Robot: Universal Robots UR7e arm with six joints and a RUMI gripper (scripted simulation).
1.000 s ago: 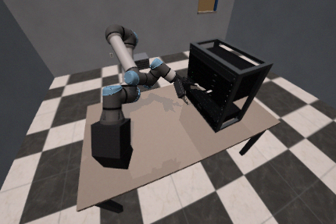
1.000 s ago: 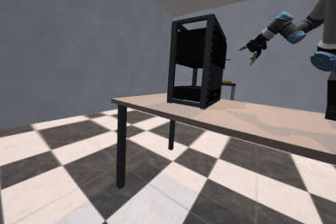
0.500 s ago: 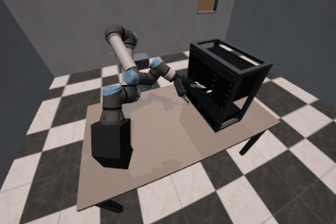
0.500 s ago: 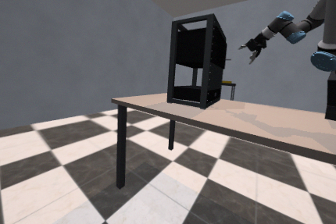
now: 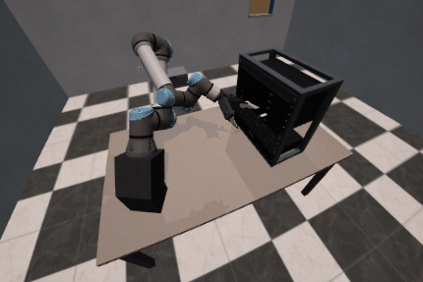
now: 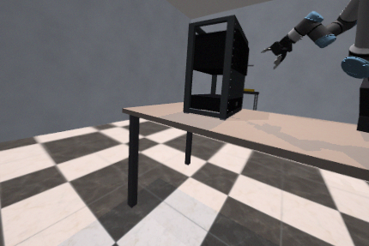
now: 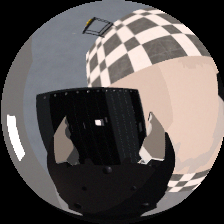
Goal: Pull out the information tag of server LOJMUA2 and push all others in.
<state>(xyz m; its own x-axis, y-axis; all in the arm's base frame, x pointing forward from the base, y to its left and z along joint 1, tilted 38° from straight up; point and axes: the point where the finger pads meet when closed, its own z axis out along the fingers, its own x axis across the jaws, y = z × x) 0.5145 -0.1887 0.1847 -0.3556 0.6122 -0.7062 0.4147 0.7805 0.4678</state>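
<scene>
While spread wide, the jaws face the rack [image 6: 227,63], apart.

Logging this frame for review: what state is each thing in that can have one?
Gripper: open, holding nothing, in the air short of the rack's front.
Rack: upright on the table, not tilted.
Information tag: one thin tab sticks out of the rack's front; its printing cannot be read.
Other tags: too small to tell.
</scene>
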